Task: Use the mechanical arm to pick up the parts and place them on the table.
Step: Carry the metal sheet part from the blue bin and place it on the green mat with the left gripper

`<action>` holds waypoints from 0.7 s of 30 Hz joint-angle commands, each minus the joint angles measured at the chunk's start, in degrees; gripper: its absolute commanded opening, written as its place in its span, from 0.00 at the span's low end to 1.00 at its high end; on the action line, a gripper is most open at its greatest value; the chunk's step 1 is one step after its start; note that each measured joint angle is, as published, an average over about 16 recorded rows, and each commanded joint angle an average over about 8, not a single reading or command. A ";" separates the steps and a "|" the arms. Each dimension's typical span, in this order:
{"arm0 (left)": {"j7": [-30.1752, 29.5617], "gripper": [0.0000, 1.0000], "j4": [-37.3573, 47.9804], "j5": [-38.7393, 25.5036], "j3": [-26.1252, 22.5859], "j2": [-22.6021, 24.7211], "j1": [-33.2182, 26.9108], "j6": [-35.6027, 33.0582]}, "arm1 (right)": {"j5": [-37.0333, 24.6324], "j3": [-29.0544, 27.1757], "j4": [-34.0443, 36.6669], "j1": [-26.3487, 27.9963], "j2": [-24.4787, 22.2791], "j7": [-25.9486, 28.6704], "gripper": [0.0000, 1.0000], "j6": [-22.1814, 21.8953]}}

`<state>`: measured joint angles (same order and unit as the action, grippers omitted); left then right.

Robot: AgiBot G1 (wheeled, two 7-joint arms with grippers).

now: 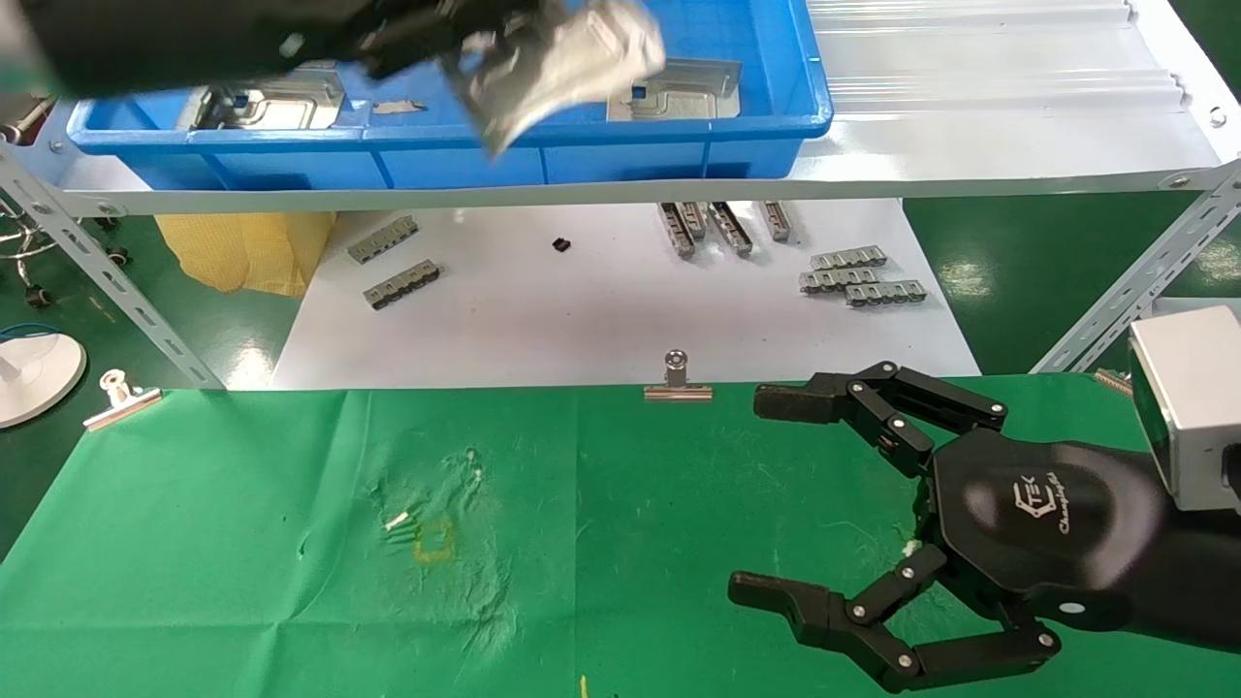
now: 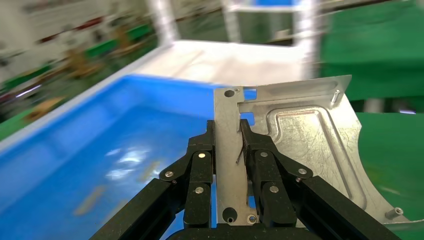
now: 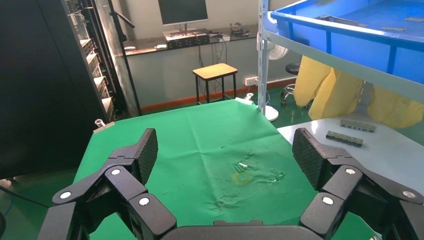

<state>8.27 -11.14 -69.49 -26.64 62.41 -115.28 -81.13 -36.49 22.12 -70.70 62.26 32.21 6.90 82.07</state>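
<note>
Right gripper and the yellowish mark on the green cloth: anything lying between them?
Nothing: the head view shows only bare cloth between the open right gripper and the yellowish mark.

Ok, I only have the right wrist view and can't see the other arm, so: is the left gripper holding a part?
Observer: Yes, the left gripper has its fingers shut on a silver part.
Operator: Where is it?
Observer: Raised above the blue tray.
Operator: Any parts left inside?
Observer: Yes: left tray part, right tray part and some small metal strips.
</note>
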 commanded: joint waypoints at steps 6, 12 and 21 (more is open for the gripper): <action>4.03 0.00 -5.85 3.07 -1.29 -6.13 4.22 -10.81 | 0.00 0.00 0.00 0.00 0.00 0.00 1.00 0.00; 5.46 0.00 -16.23 7.24 -5.42 -12.66 10.57 -10.63 | 0.00 0.00 0.00 0.00 0.00 0.00 1.00 0.00; 15.65 0.00 -20.97 6.57 -13.83 -16.61 20.42 -9.26 | 0.00 0.00 0.00 0.00 0.00 0.00 1.00 0.00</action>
<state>24.49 -30.66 -63.57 -39.87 46.94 -96.09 -90.27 -36.49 22.12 -70.70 62.26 32.21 6.90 82.07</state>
